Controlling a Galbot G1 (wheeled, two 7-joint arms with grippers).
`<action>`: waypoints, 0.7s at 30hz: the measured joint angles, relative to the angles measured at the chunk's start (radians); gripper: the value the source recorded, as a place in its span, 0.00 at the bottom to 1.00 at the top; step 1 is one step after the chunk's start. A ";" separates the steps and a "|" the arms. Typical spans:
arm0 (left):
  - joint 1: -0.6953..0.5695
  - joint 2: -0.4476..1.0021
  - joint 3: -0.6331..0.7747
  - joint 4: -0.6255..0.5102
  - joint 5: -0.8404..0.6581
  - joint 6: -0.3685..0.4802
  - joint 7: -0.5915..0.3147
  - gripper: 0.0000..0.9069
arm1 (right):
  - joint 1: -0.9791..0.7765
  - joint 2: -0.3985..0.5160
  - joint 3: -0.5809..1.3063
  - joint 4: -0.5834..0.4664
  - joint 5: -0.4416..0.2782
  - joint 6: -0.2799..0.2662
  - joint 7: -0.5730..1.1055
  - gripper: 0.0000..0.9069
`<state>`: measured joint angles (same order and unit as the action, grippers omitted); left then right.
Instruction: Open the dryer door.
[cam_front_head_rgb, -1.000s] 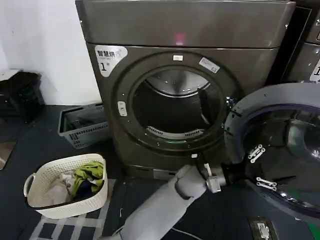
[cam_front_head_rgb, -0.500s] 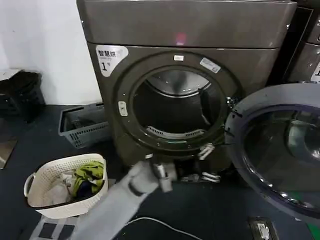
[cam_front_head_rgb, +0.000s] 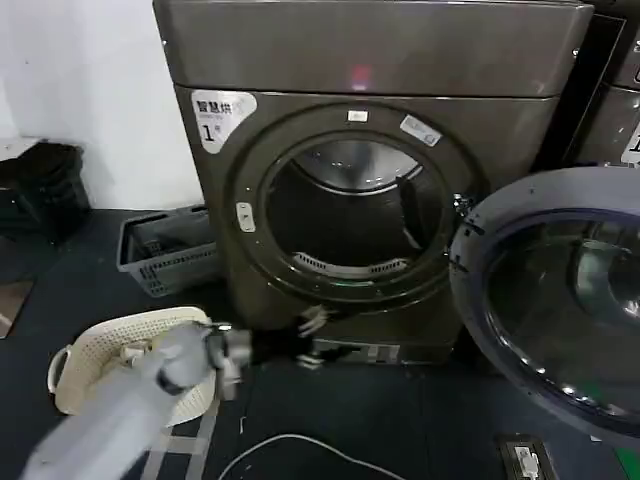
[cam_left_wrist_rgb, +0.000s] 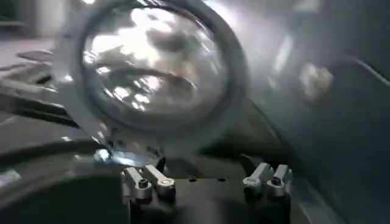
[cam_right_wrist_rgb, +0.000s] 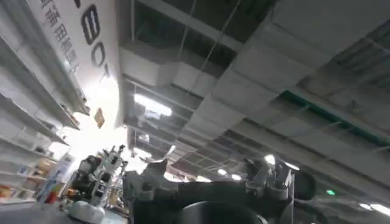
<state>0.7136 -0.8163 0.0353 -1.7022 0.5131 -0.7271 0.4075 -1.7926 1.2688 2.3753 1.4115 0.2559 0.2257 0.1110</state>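
With the dryer door swung fully out to the right of the dryer, you have the round drum opening exposed and facing you. You can see the door hanging on the machine's right side, its grey inner rim and dark glass turned toward the camera, its left edge just beside the opening's right edge. On the dryer front, the white sticker marked "1" sits at the upper left and the pink indicator light glows on the top panel above the opening. Your left gripper is low, in front of the dryer's base just below the opening, at the end of the left arm that reaches in from the near left; it is apart from the door. In the left wrist view the left gripper shows its two fingers spread apart with nothing between them, and the door's round glass lies beyond them. Your right gripper is raised and points toward a ceiling with strip lights; its fingers stand apart, holding nothing. A white laundry basket sits on the dark floor at the near left, partly behind the left arm, and a grey crate rests farther back beside the dryer's left side.
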 joint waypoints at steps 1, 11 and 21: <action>0.002 0.028 -0.006 0.009 0.037 -0.026 -0.013 1.00 | -0.001 -0.001 0.001 -0.004 0.000 -0.005 0.000 1.00; -0.022 0.191 -0.112 0.079 0.378 -0.098 -0.051 1.00 | 0.012 0.003 -0.037 -0.015 0.009 -0.001 -0.001 1.00; -0.054 0.307 -0.132 0.130 0.733 -0.099 -0.026 1.00 | 0.029 0.011 -0.070 -0.014 0.007 0.003 -0.005 1.00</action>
<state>0.6599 -0.5094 -0.0963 -1.5718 1.2460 -0.8257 0.3817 -1.7637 1.2793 2.3056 1.3979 0.2633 0.2282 0.1062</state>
